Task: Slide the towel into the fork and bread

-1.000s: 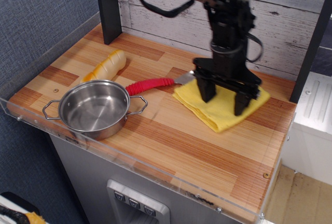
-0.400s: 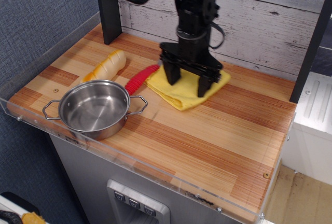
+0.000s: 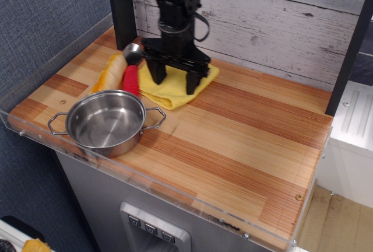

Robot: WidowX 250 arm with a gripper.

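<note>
A black robot gripper [image 3: 176, 80], jaws spread wide, presses on the bright yellow folded towel [image 3: 175, 87] at twelve o'clock. At its nine o'clock lie the red-handled fork [image 3: 130, 76] and cream-orange toy bread [image 3: 111, 73]. Pushing further risks crowding them into the steel two-handled pot [image 3: 106, 122].

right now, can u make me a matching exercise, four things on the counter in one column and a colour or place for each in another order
Things:
1. towel
2. fork
3. bread
4. pot

Descriptions:
A. shiny steel, two loop handles, nearest the front edge
B. bright yellow, under the spread fingers of the gripper
C. red ribbed handle, lying between the loaf and the cloth
D. cream to orange-tan, furthest left of the three pushed-together items

Pairs: 1-B, 2-C, 3-D, 4-A
</note>
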